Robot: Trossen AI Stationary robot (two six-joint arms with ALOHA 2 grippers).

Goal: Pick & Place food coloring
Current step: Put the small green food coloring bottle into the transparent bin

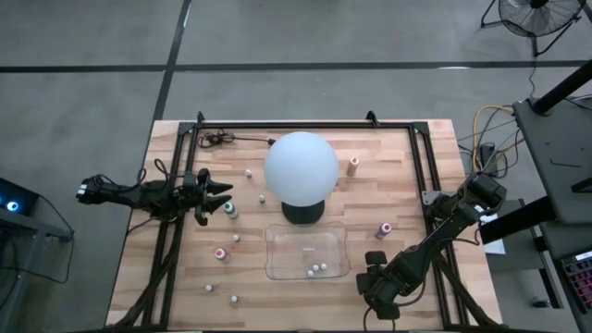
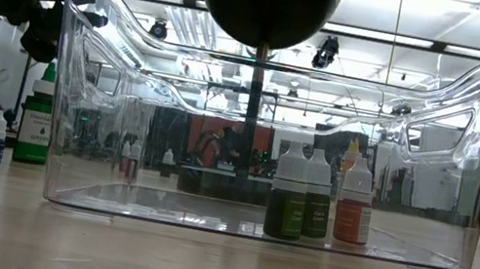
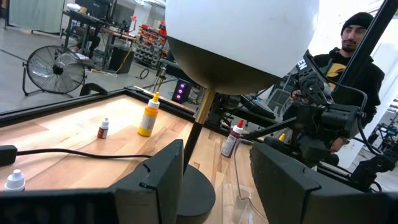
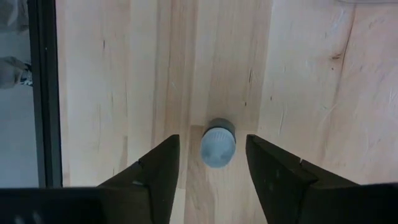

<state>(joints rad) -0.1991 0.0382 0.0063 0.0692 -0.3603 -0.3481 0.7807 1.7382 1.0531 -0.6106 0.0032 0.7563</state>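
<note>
Small food coloring bottles stand scattered upright on the wooden table (image 1: 185, 268). My right gripper (image 1: 375, 268) is open near the table's near right corner, pointing down. In the right wrist view its fingers (image 4: 211, 149) stand on either side of a dark bottle with a whitish cap (image 4: 217, 145), without touching it. Three bottles (image 2: 317, 205) stand inside the clear tray (image 1: 277, 254). My left gripper (image 1: 224, 197) is open at the table's left, pointing level toward the white globe (image 1: 301, 166). A teal bottle (image 1: 230, 211) stands just beside its fingertips.
The globe lamp's dark base (image 1: 302, 214) stands just beyond the tray's far wall. An orange bottle (image 1: 353, 165) and a pink one (image 1: 382, 229) stand to the right, and another pink one (image 1: 220, 252) to the left. A black frame (image 1: 305, 124) runs round the table. A person (image 3: 348, 56) stands to the right of the table.
</note>
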